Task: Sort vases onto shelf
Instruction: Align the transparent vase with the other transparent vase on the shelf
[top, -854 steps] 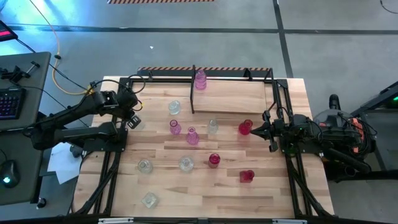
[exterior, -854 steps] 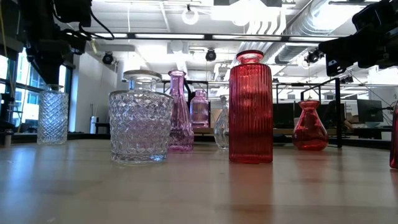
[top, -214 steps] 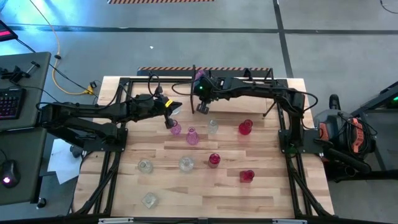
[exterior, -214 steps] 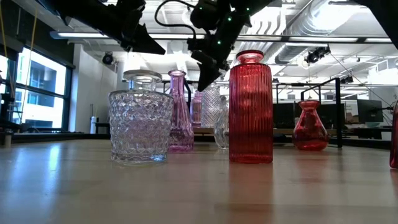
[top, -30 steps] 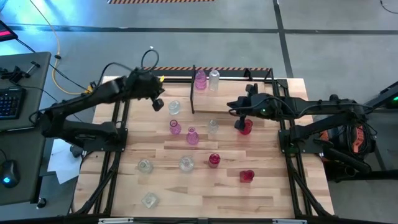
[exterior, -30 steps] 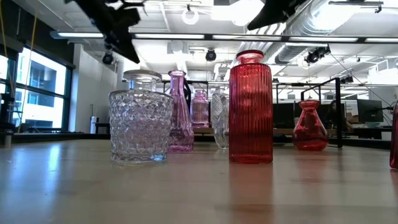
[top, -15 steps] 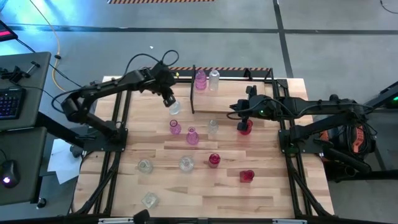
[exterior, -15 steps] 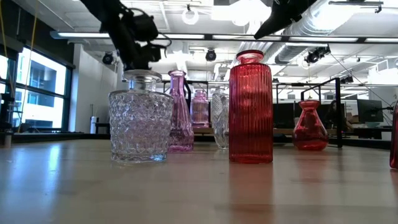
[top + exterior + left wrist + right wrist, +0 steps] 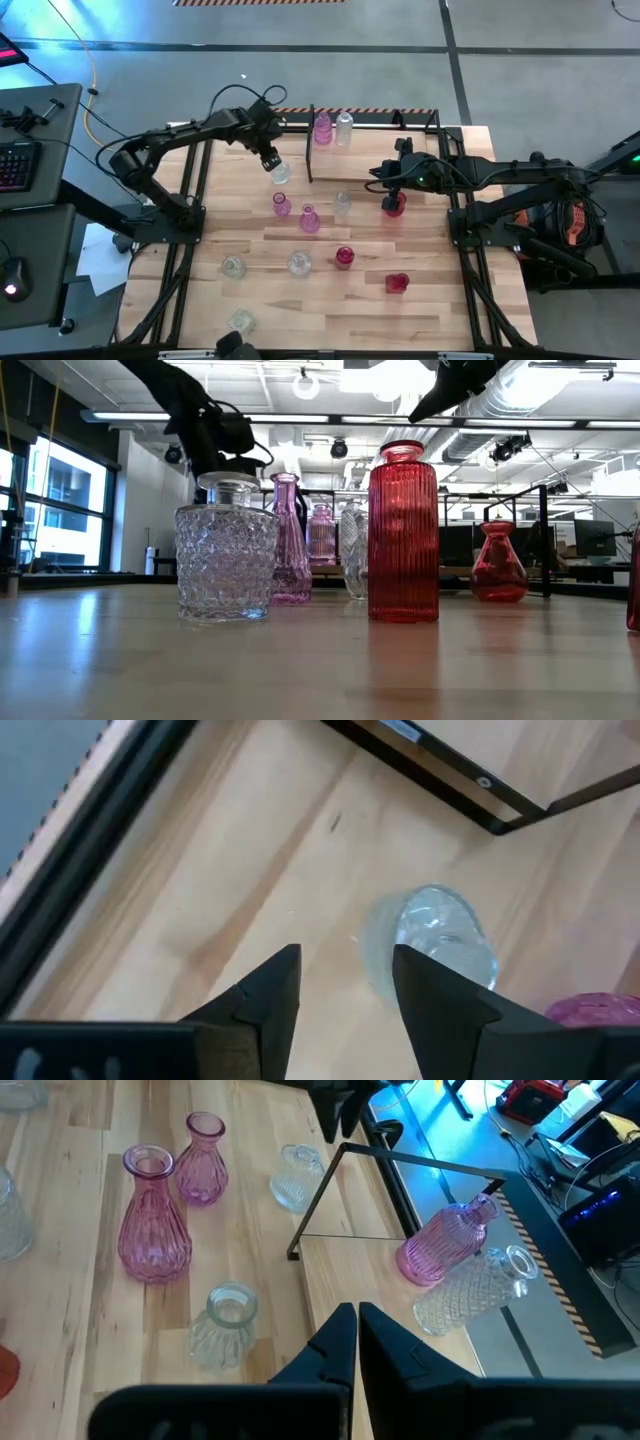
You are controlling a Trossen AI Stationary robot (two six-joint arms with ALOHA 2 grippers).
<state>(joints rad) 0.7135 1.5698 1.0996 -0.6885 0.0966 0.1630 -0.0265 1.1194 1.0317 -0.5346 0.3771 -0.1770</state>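
Observation:
The shelf point(image 9: 372, 160) stands at the table's far middle, with a pink vase point(image 9: 322, 128) and a clear vase point(image 9: 345, 127) upright on its top board. My left gripper point(image 9: 345, 985) is open and hangs just left of a clear vase point(image 9: 440, 935) that stands on the table left of the shelf point(image 9: 281, 173). That vase lies beyond one finger, not between the two. My right gripper point(image 9: 355, 1330) is shut and empty. It hovers by the shelf's near edge point(image 9: 380, 182), above a red vase point(image 9: 394, 205).
Standing loose on the table are two pink vases point(image 9: 282, 205) point(image 9: 309, 219), a clear one point(image 9: 342, 204), two red ones point(image 9: 345, 257) point(image 9: 397, 283) and three clear ones nearer the front point(image 9: 299, 264) point(image 9: 233, 267) point(image 9: 240, 321). Black arm frames run along both table sides.
My left gripper has swung from the far left toward the table's right and come down beside the clear vase left of the shelf, and its fingers have opened. A clear vase now stands on the shelf beside the pink one. The other vases stand where they were.

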